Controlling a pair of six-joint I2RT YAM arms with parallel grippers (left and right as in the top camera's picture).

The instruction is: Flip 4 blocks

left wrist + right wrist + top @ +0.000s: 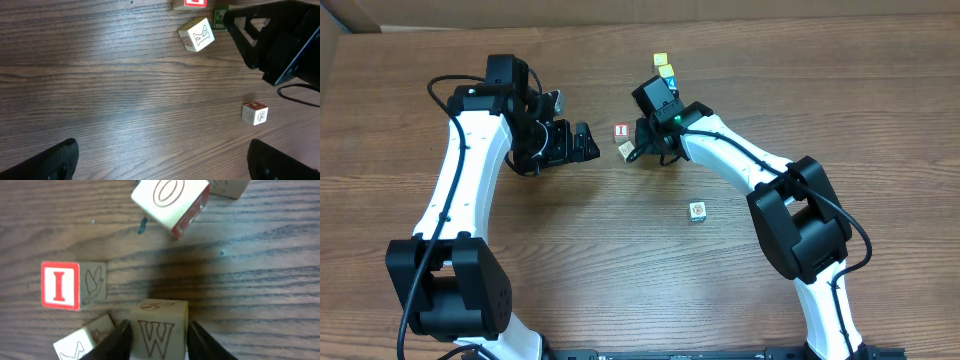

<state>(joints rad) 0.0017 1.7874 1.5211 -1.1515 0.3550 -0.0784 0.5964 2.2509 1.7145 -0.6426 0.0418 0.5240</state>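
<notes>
A: Blocks (622, 131), where?
B: Mid table (620, 290), toward far edge. Red-and-white I block (60, 286) face up; cream block (197, 34) just beside, turned askew; W block (159, 322) next over. Lone block (697, 211) well apart, closer to near edge.
A: Grippers?
B: Right gripper (158, 339): clamped on W block, one finger flat against each side. Left gripper (592, 143): spread wide, nothing held, near I block on its left-edge side.
A: Others?
B: Yellow-faced cubes (664, 67) further toward far edge, apart from cluster.

Overhead straight down, right wrist view near tabletop (620, 280), left wrist view higher, sharing red-faced block (60, 286)
</notes>
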